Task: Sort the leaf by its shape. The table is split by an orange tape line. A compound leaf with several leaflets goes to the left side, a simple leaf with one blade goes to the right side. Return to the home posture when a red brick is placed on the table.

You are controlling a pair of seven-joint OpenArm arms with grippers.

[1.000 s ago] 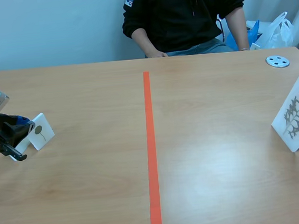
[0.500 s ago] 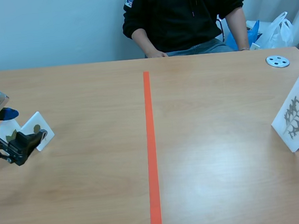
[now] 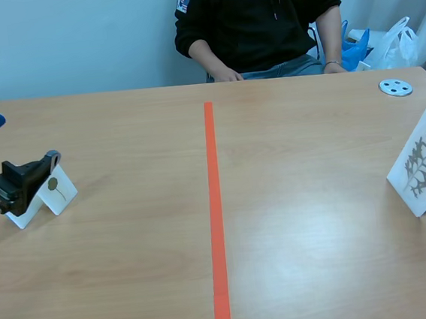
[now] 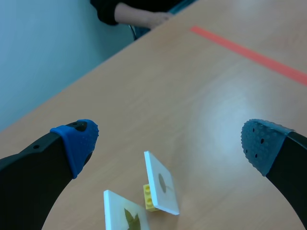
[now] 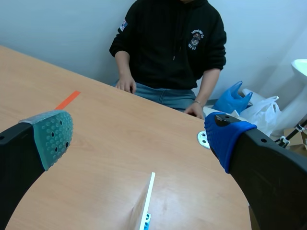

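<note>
The left gripper (image 4: 168, 139) hangs wide open over the simple-leaf card (image 4: 162, 184), which stands on the left side just beside a second leaf card (image 4: 123, 216). The right gripper (image 5: 139, 129) gapes equally wide. Descending off-centre could topple the upright card or snag its neighbour.

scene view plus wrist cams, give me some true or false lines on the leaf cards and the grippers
The left gripper is open and holds nothing. True.
The branching-leaf card stands left of the tape line. False: the card stands right of the line.
An oval-leaf card and a second card stand ahead of the left gripper. True.
The right gripper is shut on a card. False: the right gripper is open, holding nothing.
</note>
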